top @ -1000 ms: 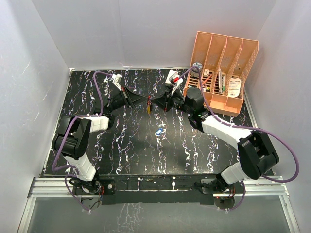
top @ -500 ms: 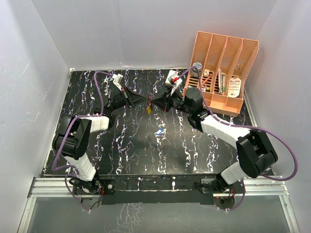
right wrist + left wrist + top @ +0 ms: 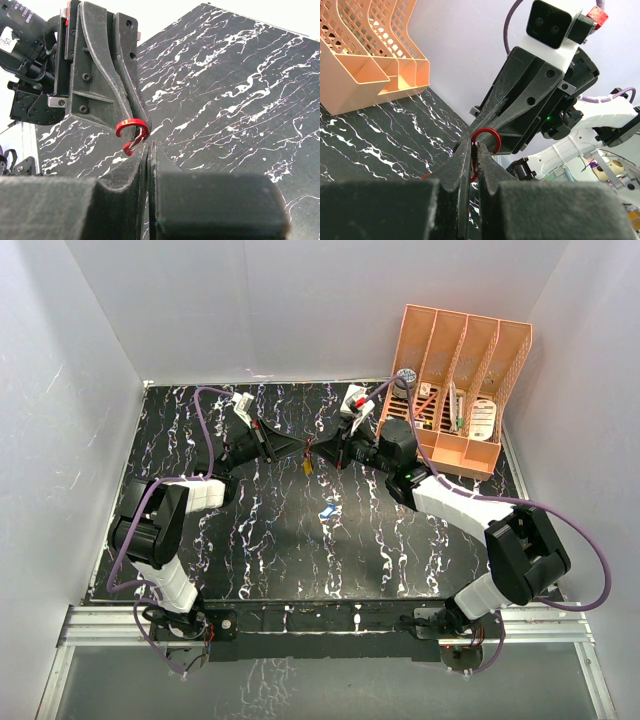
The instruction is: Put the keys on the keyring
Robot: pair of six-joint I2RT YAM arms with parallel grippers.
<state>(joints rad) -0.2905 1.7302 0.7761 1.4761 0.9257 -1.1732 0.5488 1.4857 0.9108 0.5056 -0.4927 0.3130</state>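
Note:
The keyring [image 3: 493, 134], a thin red clip-like loop, is pinched in my shut left gripper [image 3: 475, 143], with its hooked end sticking out past the tips. In the right wrist view the keyring [image 3: 133, 126] hangs from the left fingers [image 3: 122, 95], and its wire gate touches the tip of my right gripper [image 3: 149, 145]. That gripper is shut and nothing shows between its pads. From above, the left gripper [image 3: 300, 447] and right gripper [image 3: 320, 450] meet tip to tip over the table's back middle. A small yellow-and-red key [image 3: 308, 465] dangles just below them. A blue key [image 3: 327, 511] lies on the table nearer me.
An orange mesh file organizer [image 3: 462, 390] with small items in it stands at the back right, also seen in the left wrist view as the organizer [image 3: 370, 60]. White walls enclose the black marbled tabletop [image 3: 250, 540] on three sides.
Both grippers stay tip to tip at the same spot. The right arm has shifted slightly to the left.

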